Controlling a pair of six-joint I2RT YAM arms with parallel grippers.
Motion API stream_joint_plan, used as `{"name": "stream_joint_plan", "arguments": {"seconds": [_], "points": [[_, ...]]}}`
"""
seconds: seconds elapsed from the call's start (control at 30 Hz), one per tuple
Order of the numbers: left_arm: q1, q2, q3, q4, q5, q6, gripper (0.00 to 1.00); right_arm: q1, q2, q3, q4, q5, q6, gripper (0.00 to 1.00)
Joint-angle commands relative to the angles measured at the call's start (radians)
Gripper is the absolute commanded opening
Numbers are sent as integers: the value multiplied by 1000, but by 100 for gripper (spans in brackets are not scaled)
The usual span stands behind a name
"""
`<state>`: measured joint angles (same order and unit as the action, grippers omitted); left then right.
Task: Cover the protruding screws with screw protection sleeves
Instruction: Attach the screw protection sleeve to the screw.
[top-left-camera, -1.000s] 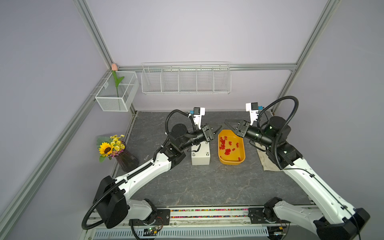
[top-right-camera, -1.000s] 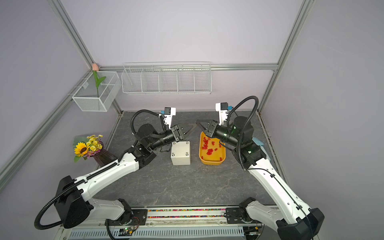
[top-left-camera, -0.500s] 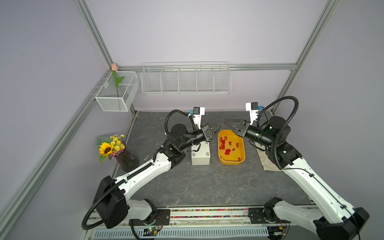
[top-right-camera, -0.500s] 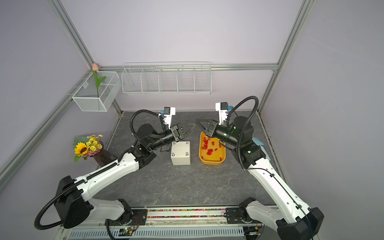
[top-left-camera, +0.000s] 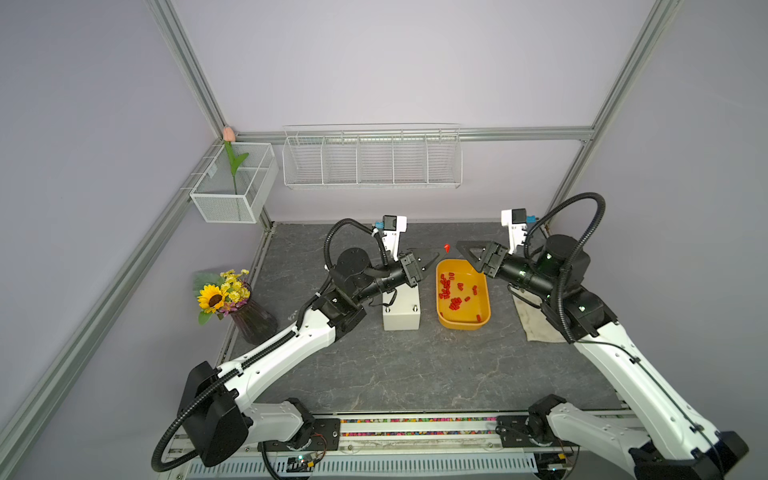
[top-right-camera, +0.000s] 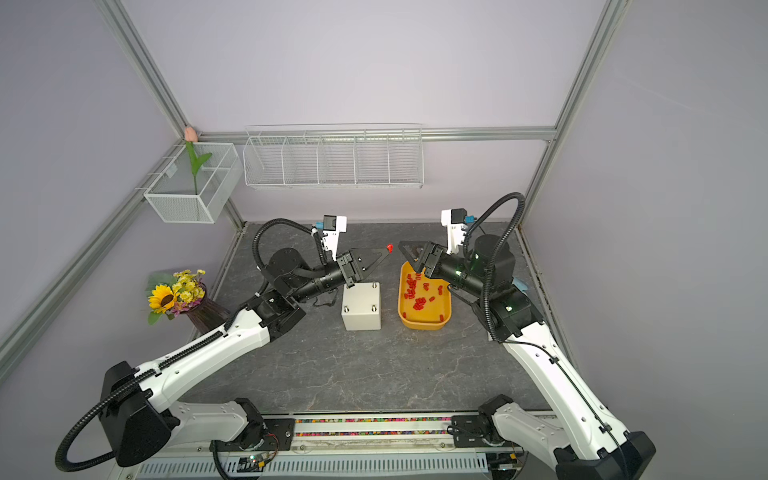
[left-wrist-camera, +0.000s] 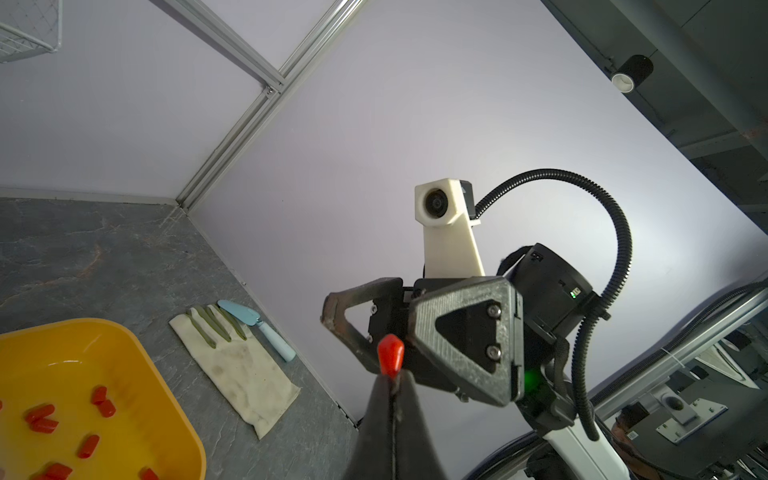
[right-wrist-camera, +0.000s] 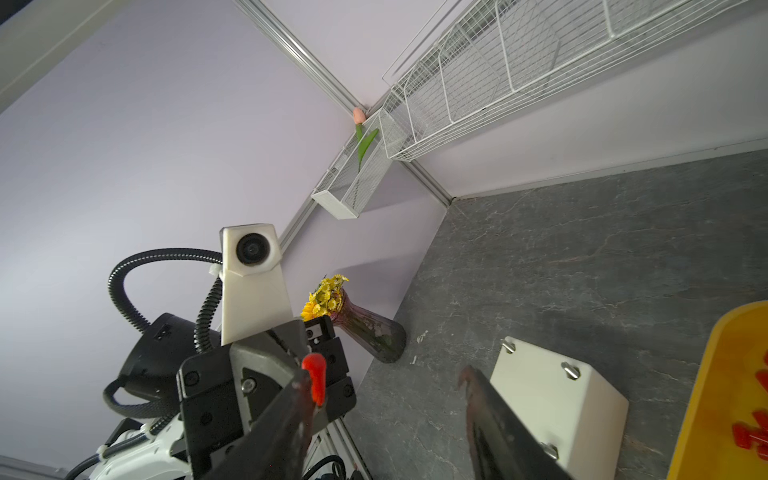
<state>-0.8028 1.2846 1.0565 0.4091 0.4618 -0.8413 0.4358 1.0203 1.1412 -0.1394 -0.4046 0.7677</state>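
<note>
My left gripper (top-left-camera: 441, 252) (left-wrist-camera: 391, 379) is shut on one red screw protection sleeve (top-left-camera: 446, 248) (top-right-camera: 389, 248) (left-wrist-camera: 390, 353), which sticks out past its tips, in the air behind the yellow tray (top-left-camera: 441, 320). My right gripper (top-left-camera: 460, 247) (right-wrist-camera: 386, 380) faces it, open. One of its fingers (right-wrist-camera: 299, 395) lies right beside the sleeve (right-wrist-camera: 314, 376). The white box (top-left-camera: 401, 311) (right-wrist-camera: 552, 399) stands left of the tray, below my left gripper. Its protruding screws (top-right-camera: 373, 308) (right-wrist-camera: 570, 370) are bare. More sleeves (top-left-camera: 455, 300) (left-wrist-camera: 41, 415) lie in the tray.
A vase of flowers (top-left-camera: 247, 309) stands at the table's left edge. A cloth with utensils (top-left-camera: 536, 324) (left-wrist-camera: 241, 361) lies right of the tray under my right arm. A wire basket (top-left-camera: 372, 160) and a mesh box (top-left-camera: 232, 187) hang on the walls.
My left gripper has shut on the red sleeve. My right gripper has opened, let go of it and drawn back slightly to the right.
</note>
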Motion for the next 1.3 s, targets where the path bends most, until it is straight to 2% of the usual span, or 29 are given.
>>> {"name": "stream_joint_plan", "arguments": {"seconds": [0.0,0.07,0.17,0.23,0.33,0.43,0.5,0.63,0.73,0.9,1.0,1.27], "points": [[15,-27,11,-108,-11,55,0,-34,-31,33,-107,38,-57,63],[31,-33,20,-163,-2,73,0,-58,-28,48,-166,47,-82,65],[62,-38,63,-295,18,129,0,-60,-31,32,-240,132,-171,77],[80,-37,102,-404,36,187,0,-61,-31,7,-268,133,-244,77],[111,-30,153,-518,92,239,0,-70,-9,20,-379,167,-280,77],[133,-20,191,-608,146,283,0,-94,50,55,-456,17,-322,73],[142,-10,219,-671,191,319,0,-95,79,52,-462,-83,-360,66],[149,4,262,-763,258,382,0,-95,83,27,-422,-186,-388,63],[156,5,268,-772,319,398,0,-95,74,19,-363,-294,-376,62],[161,15,267,-738,420,385,0,-91,67,1,-207,-466,-292,54],[160,13,253,-710,446,373,0,-75,56,2,-147,-510,-266,49],[160,9,226,-662,486,346,0,-2,98,38,-105,-519,-247,45]]}}
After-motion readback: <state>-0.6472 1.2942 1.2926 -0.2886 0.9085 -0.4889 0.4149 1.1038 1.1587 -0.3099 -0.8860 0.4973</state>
